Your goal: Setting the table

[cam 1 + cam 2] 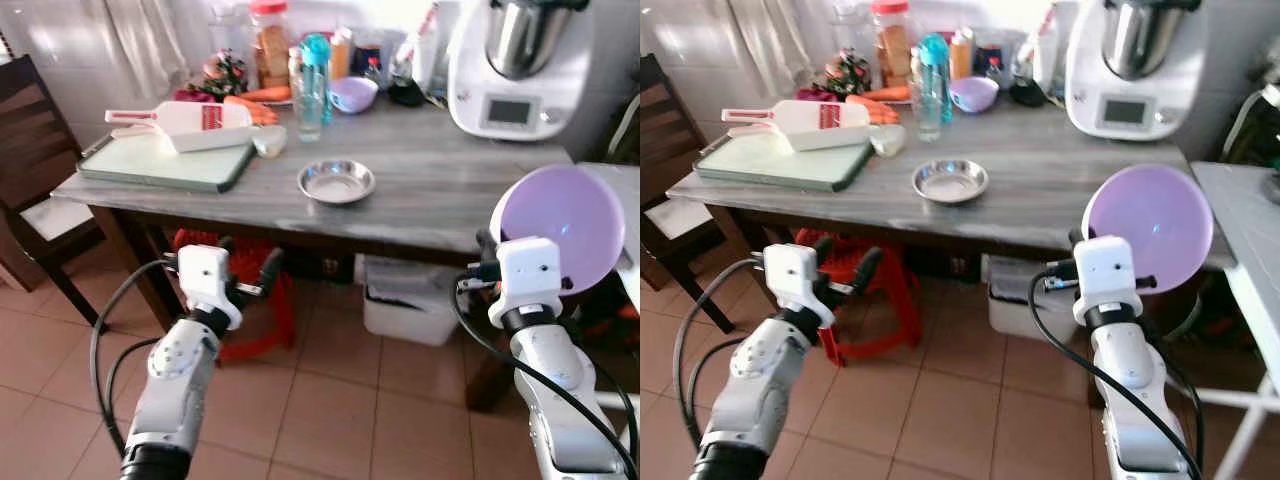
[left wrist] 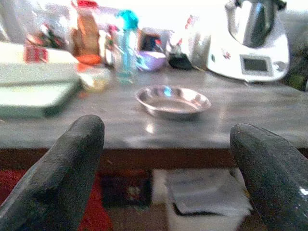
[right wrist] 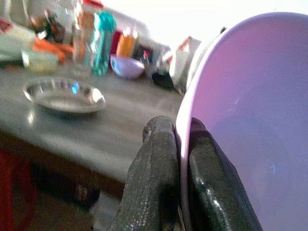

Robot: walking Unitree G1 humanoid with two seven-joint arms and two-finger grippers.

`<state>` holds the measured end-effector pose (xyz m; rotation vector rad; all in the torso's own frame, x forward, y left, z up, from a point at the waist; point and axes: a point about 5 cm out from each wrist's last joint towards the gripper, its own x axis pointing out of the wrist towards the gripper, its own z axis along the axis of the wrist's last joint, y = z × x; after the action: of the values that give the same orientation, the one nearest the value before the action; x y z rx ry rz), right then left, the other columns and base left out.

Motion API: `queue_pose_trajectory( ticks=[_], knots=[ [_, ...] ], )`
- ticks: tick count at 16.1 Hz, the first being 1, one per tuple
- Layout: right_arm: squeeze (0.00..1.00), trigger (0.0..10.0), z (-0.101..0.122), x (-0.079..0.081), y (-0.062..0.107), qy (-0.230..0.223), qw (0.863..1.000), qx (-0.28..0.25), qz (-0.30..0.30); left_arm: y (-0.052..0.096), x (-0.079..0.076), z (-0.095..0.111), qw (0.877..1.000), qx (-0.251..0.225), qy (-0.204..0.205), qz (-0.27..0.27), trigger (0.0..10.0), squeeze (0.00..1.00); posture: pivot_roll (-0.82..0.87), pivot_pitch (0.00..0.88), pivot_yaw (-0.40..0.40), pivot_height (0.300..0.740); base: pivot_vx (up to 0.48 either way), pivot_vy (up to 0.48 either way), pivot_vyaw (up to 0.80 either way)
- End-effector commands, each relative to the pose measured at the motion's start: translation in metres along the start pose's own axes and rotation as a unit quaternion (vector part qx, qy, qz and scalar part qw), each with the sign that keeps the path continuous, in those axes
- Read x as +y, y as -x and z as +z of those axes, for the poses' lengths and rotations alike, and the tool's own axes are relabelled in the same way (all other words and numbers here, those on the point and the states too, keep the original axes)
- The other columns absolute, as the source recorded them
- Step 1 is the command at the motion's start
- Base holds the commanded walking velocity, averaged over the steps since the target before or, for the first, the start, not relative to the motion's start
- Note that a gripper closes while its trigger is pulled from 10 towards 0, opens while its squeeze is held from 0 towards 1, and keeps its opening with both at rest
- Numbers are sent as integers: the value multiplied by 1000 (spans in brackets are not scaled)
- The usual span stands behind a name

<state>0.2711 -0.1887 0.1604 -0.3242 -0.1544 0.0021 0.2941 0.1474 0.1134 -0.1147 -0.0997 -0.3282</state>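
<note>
Purple bowl point(image 1: 558, 228) pinched by right gripper point(image 3: 179, 159), left gripper point(image 2: 163, 159) spread

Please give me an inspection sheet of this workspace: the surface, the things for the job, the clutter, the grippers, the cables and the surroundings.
Surface: grey wooden table, front part bare.
Job's things: purple bowl held on edge off the table's right end; steel dish near the front middle.
Clutter: cutting board with white scoop; blue bottle, jar, carrots, small purple bowl, kitchen machine along the back.
Grippers: right gripper shut on the bowl's rim; left gripper open, in front of the table edge.
Cables: black cables looped beside both arms.
Surroundings: dark chair, red stool, white bin, tiled floor.
</note>
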Motion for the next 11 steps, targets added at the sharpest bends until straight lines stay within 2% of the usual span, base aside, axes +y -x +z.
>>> queue_pose_trajectory(
  ticks=[1,3,5,7,11],
  knots=[
    [0,10000,5,7,2,-9,1000,-8,3,9,8,1,1000,7,-13,14,10000,0,-22,0,43,740,364,0,0],
    [0,10000,6,4,4,-11,1000,-5,-2,19,10,1,1000,12,-19,18,10000,0,-18,0,40,740,368,0,0],
    [0,10000,1,3,8,-17,1000,7,-10,39,22,-7,998,36,-28,38,10000,0,-7,0,28,740,360,0,0],
    [0,10000,2,5,7,-18,1000,5,-6,37,20,-5,998,36,-27,37,10000,0,-4,0,26,740,349,0,0],
    [0,10000,7,7,1,-13,1000,-6,3,25,14,1,999,25,-23,30,10000,0,-4,0,26,740,334,0,0]
  ],
)
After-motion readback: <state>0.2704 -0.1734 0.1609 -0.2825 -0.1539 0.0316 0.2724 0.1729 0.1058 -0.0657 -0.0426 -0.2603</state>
